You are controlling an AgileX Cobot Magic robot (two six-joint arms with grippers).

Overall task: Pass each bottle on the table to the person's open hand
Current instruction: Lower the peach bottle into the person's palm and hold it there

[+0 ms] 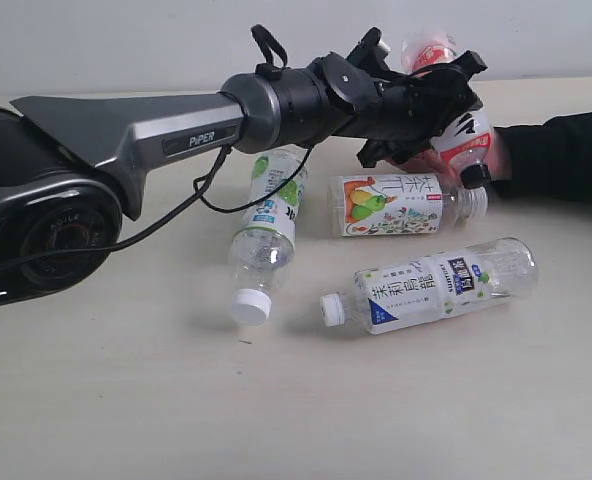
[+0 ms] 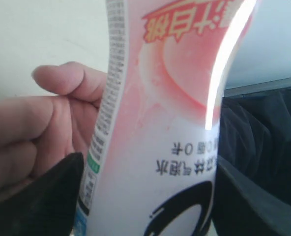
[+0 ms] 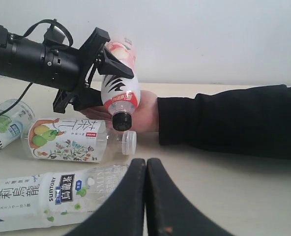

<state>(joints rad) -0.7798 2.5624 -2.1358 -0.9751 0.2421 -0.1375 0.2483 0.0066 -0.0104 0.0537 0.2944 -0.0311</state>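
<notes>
Pink bottle (image 1: 468, 138) clamped crosswise in the left gripper (image 1: 454, 100), jaws set wide around its body, cap down, raised off the table (image 1: 126, 400) at the hand (image 3: 146, 112)

Exterior view alone: green bottle (image 1: 271, 215), pear bottle (image 1: 391, 205) and blue bottle (image 1: 426, 285) whole, all on their sides on the table; hand mostly hidden behind the gripper

Left wrist view alone: palm and thumb close behind the pink label, contact unclear

Right wrist view alone: black sleeve (image 3: 229, 118) lying along the table; right gripper (image 3: 145, 164) pressed fully together, holding nothing, raised well above the table; black cap just above the pear bottle's white cap
</notes>
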